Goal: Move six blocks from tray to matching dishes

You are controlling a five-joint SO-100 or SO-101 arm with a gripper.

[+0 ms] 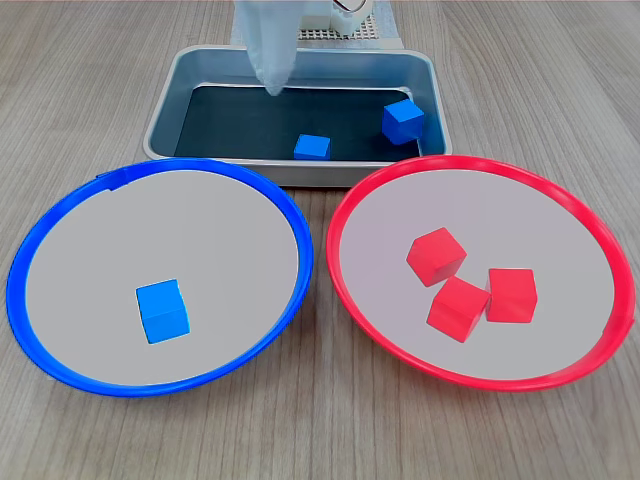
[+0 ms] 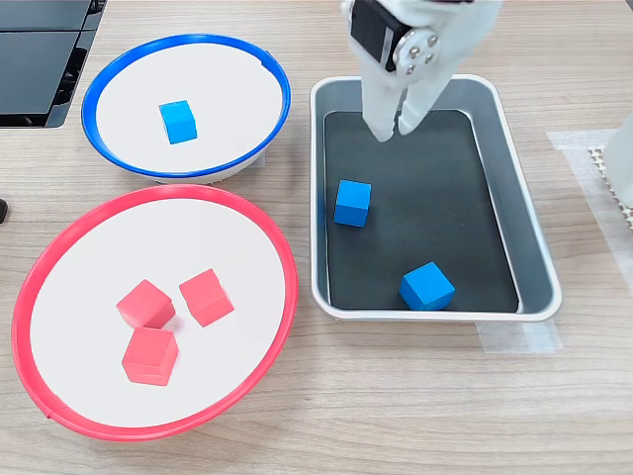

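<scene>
Lab-style tabletop test bench, pale wood-grain table (image 2: 415, 416), white perforated mat (image 2: 605, 163) taped at one edge, black equipment (image 2: 40, 49) in one corner
</scene>
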